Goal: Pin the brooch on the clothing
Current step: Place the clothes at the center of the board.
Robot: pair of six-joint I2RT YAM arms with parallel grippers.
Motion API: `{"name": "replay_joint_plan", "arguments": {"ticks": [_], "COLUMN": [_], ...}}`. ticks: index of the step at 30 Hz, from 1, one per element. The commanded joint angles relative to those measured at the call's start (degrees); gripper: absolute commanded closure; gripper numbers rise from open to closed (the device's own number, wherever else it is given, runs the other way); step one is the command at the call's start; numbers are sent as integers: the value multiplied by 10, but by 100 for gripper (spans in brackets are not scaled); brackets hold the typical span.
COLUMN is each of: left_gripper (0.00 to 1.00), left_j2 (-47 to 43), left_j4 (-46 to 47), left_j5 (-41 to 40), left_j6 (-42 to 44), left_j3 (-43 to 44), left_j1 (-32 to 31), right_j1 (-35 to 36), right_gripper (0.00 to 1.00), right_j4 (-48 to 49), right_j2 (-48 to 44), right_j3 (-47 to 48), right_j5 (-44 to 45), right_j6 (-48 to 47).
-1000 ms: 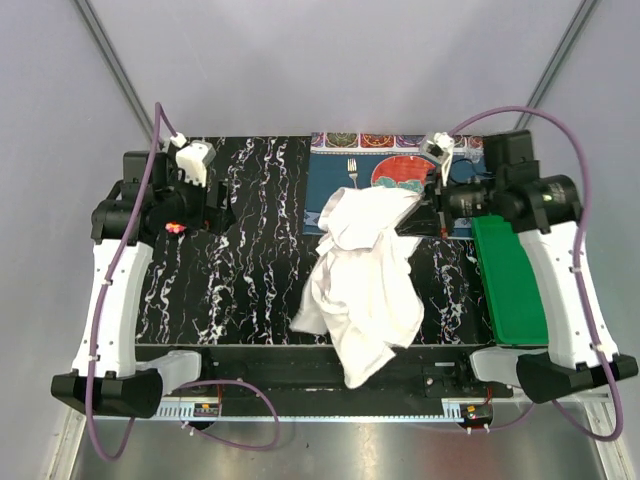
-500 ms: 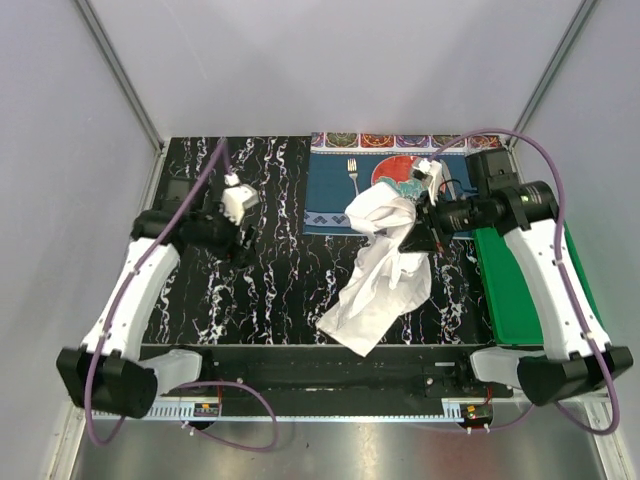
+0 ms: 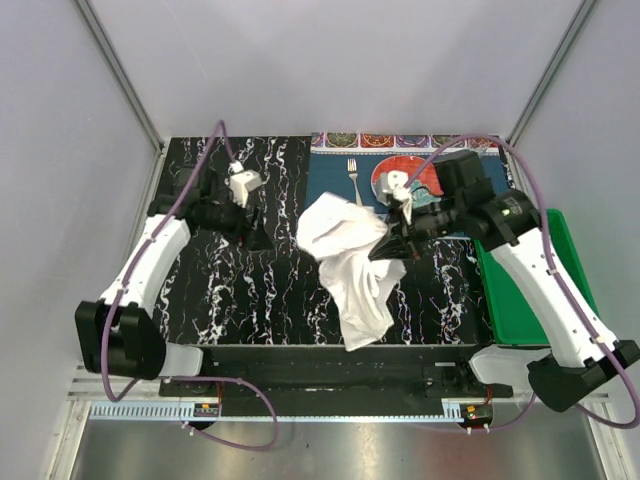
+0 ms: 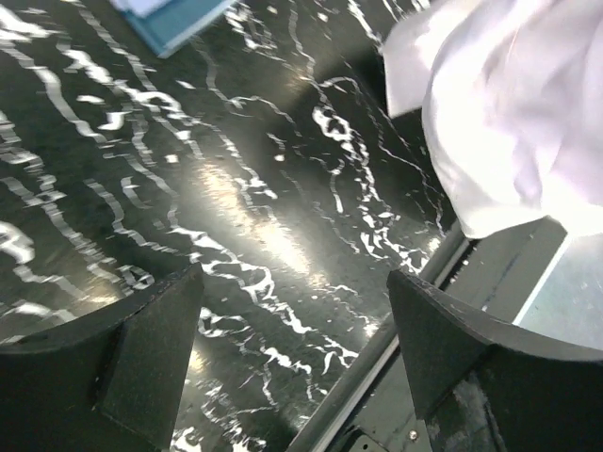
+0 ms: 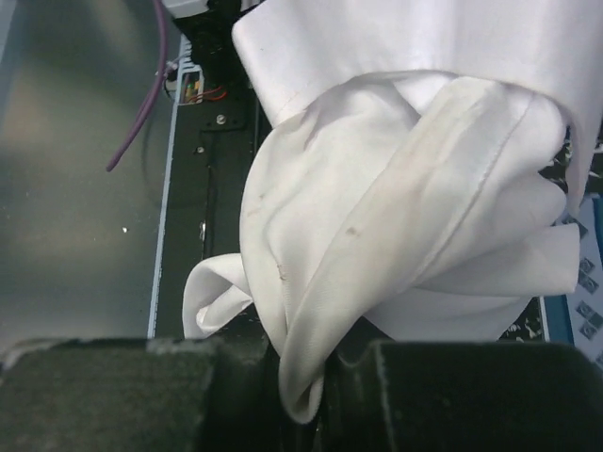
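Right gripper (image 5: 301, 377) pinches bunched shirt (image 3: 345, 260), lifted over table (image 3: 200, 290) centre. Left gripper (image 4: 297, 320) fingers wide, empty, near, left of shirt. Brooch not visible. Better: lower it, spread flat, no folds before pinning.

A black, white-veined surface (image 3: 210, 290) stands between plain pale lilac-grey walls (image 3: 330, 60), with diagonal metal struts (image 3: 118, 72) at both rear corners. A brushed metal sheet (image 3: 350, 450) gleams along the near edge.
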Motion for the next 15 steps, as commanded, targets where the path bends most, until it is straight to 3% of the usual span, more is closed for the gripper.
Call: {"name": "replay_joint_plan", "arguments": {"ticks": [1, 4, 7, 8, 9, 11, 14, 15], "left_gripper": [18, 18, 17, 17, 17, 16, 15, 15], "left_j2": [-75, -104, -111, -105, -97, -72, -34, -7], "left_j4": [3, -28, -30, -30, -30, -25, 10, 15], "left_j5": [1, -30, -38, -42, -67, -102, -125, -125], "left_j6": [56, 107, 134, 141, 148, 170, 158, 156], "left_j3": [5, -12, -27, -26, -21, -17, -17, -15], "left_j1": [51, 53, 50, 39, 25, -25, -66, -73], "right_j1": [56, 55, 17, -3, -32, -91, -103, -104], "right_gripper": [83, 77, 61, 44, 35, 27, 11, 10], "right_j4": [126, 140, 144, 142, 138, 132, 89, 50], "right_j2": [-43, -94, -138, -145, -158, -166, -152, -135], "right_j3": [-82, -166, -247, -260, -276, -278, -242, -218], "right_j5": [-25, 109, 249, 255, 258, 260, 270, 266], "right_j6": [-51, -145, -203, -212, -231, -240, -216, -203]}}
